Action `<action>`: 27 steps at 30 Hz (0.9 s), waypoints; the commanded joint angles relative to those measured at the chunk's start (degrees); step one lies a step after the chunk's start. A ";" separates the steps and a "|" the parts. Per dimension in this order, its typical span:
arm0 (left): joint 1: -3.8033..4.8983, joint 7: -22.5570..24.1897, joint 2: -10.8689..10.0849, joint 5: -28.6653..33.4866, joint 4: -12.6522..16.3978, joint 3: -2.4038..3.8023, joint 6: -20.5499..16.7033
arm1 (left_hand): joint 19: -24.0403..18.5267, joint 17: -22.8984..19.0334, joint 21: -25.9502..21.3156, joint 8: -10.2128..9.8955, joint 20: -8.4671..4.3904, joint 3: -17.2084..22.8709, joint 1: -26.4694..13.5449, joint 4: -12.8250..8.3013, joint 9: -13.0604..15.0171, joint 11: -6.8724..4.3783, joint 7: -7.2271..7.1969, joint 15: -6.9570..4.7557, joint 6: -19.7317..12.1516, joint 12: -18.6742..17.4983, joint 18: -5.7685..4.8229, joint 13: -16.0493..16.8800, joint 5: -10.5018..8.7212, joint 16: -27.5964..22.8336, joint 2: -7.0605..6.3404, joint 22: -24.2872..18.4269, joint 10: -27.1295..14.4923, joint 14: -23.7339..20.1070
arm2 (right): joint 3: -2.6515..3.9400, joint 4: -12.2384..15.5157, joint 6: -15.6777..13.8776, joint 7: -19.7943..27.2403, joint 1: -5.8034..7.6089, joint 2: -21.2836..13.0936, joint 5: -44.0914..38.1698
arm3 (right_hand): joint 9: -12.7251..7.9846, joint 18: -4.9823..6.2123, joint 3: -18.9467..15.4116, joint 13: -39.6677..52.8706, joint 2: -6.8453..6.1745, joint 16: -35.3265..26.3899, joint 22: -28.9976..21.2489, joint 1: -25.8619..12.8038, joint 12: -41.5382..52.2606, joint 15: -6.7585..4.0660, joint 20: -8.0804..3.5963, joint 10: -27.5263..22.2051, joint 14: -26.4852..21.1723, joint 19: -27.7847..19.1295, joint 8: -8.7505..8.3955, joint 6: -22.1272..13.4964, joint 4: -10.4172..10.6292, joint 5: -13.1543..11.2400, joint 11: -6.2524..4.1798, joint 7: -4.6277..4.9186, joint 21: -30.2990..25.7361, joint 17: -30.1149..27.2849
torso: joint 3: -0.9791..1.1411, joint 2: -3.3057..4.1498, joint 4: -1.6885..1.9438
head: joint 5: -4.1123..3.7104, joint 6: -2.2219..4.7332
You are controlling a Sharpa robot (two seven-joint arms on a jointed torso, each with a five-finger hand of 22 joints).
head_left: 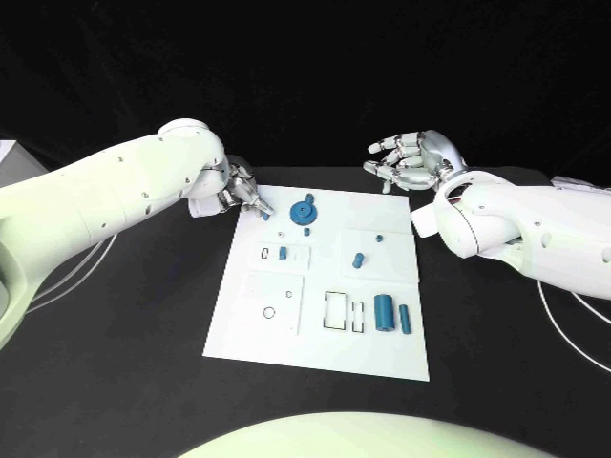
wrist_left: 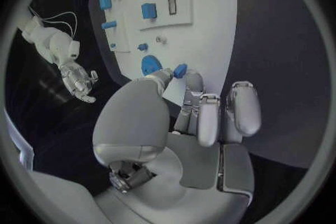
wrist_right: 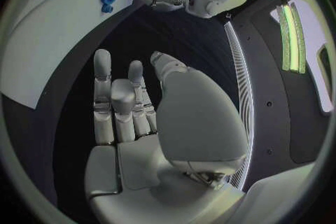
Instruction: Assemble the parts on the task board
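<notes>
We find the left hand (head_left: 236, 197) at the far left corner of the white rectangular task board (head_left: 251, 324), its fingers closing on a small blue plastic piece (wrist_left: 180, 70) at the fingertips, as the left wrist view shows. The right hand (head_left: 409, 160) hangs off the board's far right corner with its fingers apart and nothing in them. In our judgement the step in hand is the picking up of the piece. To do it and the seating that follows well, we advise making the pinch firm, bringing the piece square over its seat, lowering it slowly, and letting go only once it sits flush. Which seat it belongs to we cannot tell. Just beside the left hand, toward the board's middle, lies the round blue gear-like disc (head_left: 305, 211). Further along the board toward the robot lie a small blue block (head_left: 284, 253) by a rectangular recess, a blue peg (head_left: 358, 259), and, nearest the robot, a blue cylinder on its side with a slim blue bar (head_left: 405, 319) beside it. The board rests flat on the black surface (head_left: 99, 372).
</notes>
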 commanded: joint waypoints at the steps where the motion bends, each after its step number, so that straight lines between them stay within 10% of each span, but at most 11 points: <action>1: -0.01 0.61 0.18 0.21 -0.04 -0.02 1.03 | 0.23 9.87 0.39 -0.18 -0.12 0.76 1.41 -0.10 -0.12 -0.14 -0.20 -0.64 0.56 0.22 -0.18 -0.07 0.07 0.29 0.64 0.10 0.56 4.33 | 0.01 0.11 0.43 0.61 0.01 0.01 -0.44 | 0.05 1.14 -0.28 -0.05 0.22 -0.18 -0.05 -0.29 -0.21 -0.10 -0.07 0.12 -0.43 0.34 0.24 -0.47 -0.07 0.37 -0.24 0.00 -0.27 0.07 | 0.03 -0.03 0.01 | 0.00 -0.05; 15: -0.02 1.73 0.04 3.43 -0.27 -0.07 -1.20 | 0.17 9.91 0.45 -0.01 -0.49 10.32 8.34 -5.27 0.53 -0.51 -0.46 -1.00 0.55 -0.77 -0.21 -0.86 0.20 0.33 2.45 0.33 0.66 4.34 | 0.01 0.02 0.59 0.52 0.01 0.07 -0.44 | 0.07 1.14 -0.27 -0.30 0.28 -0.17 -0.14 -0.31 -0.23 -0.11 -0.08 0.24 -0.32 0.43 0.33 -0.46 -0.04 0.38 -0.26 -0.01 -0.35 0.19 | 0.00 -0.05 0.01 | 0.11 -0.14; 27: -0.03 1.79 -0.86 6.43 0.52 -0.08 -3.40 | 0.40 9.80 0.72 4.66 -0.76 24.63 1.42 -10.58 4.64 -0.88 -0.75 -1.39 0.01 0.93 -0.28 1.37 0.55 0.30 0.20 0.87 2.72 4.35 | 0.01 -0.17 0.83 0.37 0.01 0.11 -0.44 | 0.07 1.14 -0.28 -0.40 0.33 -0.17 -0.17 -0.38 -0.23 -0.11 -0.09 0.30 -0.28 0.47 0.37 -0.45 0.00 0.38 -0.26 -0.01 -0.38 0.22 | 0.02 -0.17 0.05 | 0.23 -0.08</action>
